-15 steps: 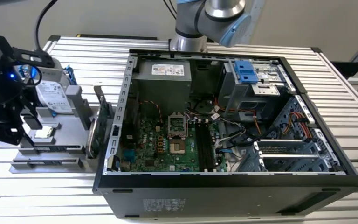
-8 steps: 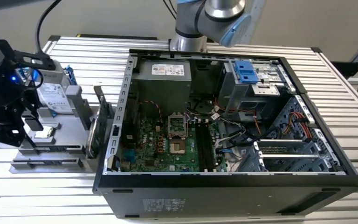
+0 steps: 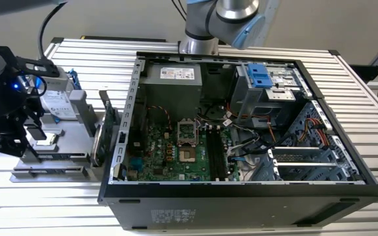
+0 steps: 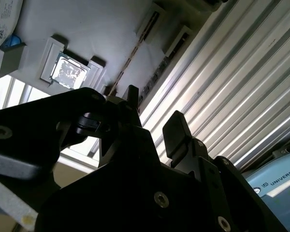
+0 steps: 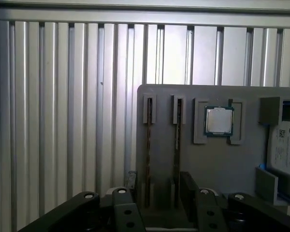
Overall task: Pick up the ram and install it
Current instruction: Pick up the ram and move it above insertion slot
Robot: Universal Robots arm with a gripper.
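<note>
Ribbed aluminium slats form the desk point(image 5: 63, 121), pale and evenly lit. Over it the hand point(image 5: 159, 181) is spread wide and holds nothing. Its black fingers point(image 5: 188, 186) stand apart, and in the first wrist view two thin dark boards show in the gap between them.

These are one ram stick point(image 5: 147, 150) and a second ram stick point(image 5: 177, 140). Each stands on edge in its own narrow slot of a grey holder point(image 5: 232, 164), side by side but not touching. Whether a finger touches either stick I cannot tell. Just beside the second slot, a silver processor point(image 5: 218, 121) lies flat in a square recess. Beyond it, at the holder's edge, a hard drive point(image 5: 282, 150) in a blue frame carries a white printed label.

In the exterior view the hand and the holder sit at nine o'clock. An open computer case point(image 3: 241, 206) fills the middle and reaches to four o'clock. Inside it:
- The green motherboard point(image 3: 169, 152) lies at seven o'clock.
- Long dark memory slots point(image 3: 216, 155) run at three o'clock of the processor socket point(image 3: 185, 132), well apart from the sticks.
- A power supply point(image 3: 175, 81) with a white label sits at eleven o'clock.
- A drive cage with a blue bracket point(image 3: 265, 73) sits at one o'clock.

The arm's silver and pale blue joint point(image 3: 225, 17) rises at twelve o'clock.
</note>
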